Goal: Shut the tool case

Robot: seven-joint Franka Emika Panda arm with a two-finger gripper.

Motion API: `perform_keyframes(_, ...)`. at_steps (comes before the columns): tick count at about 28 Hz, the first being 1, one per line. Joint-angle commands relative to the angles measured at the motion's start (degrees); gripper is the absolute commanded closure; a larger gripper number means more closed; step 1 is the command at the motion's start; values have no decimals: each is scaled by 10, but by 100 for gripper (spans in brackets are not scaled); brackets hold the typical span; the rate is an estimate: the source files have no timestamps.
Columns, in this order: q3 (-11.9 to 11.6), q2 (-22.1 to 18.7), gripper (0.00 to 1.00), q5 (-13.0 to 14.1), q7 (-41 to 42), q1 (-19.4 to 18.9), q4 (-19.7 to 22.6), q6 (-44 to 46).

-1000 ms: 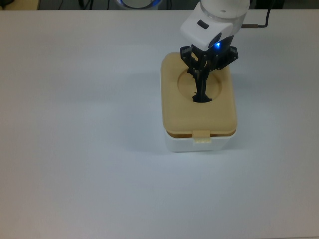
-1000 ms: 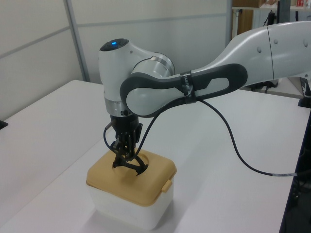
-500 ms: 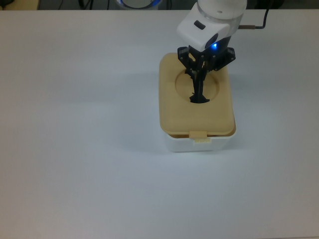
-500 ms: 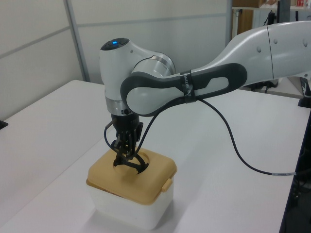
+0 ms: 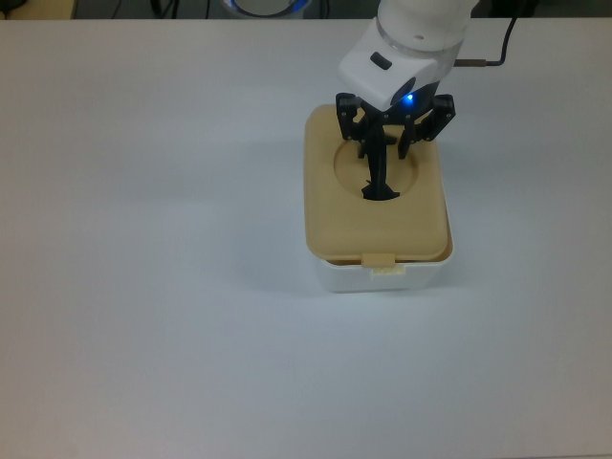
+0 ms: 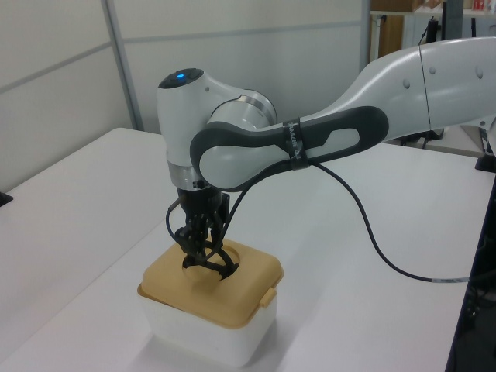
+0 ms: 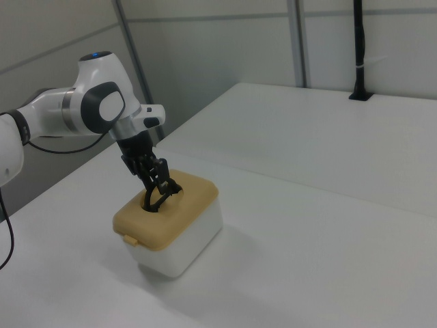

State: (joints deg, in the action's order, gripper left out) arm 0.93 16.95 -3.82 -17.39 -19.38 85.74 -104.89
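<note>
The white tub [image 5: 382, 277] of the tool case stands on the table with the beige lid [image 5: 330, 215] lying on top of it. The lid overhangs a little toward the top view's left, and its front latch tab [image 5: 381, 259] is at the near edge. A black handle [image 5: 379, 182] stands upright in the lid's round recess. My gripper [image 5: 385, 148] hangs straight above the recess. Its fingers are slightly apart on either side of the handle's top, so it is open. The left view shows the gripper [image 6: 200, 249] low over the lid [image 6: 194, 291], and the right view shows the same gripper [image 7: 156, 183] and tub [image 7: 184, 246].
The white table [image 5: 143, 239] spreads around the case. A black cable [image 6: 372, 232] hangs from the arm over the table in the left view. A black post [image 7: 358, 48] stands at the table's far edge in the right view.
The fingers, pinched together on the handle a second ago, have spread apart. The lid has slid slightly toward the top view's left, and the wrist has shifted with it.
</note>
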Motion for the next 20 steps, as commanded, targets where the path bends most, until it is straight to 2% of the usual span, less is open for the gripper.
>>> perform_keyframes(1,-7,-6,0,-9,-12,-4,1,-4)
perform_keyframes(7,-10,-20,0,-9,-10,4,0,0)
perform_keyframes(12,-10,-48,0,-11,-3,31,-2,28)
perform_keyframes(20,-10,-120,0,-1,89,93,-7,135)
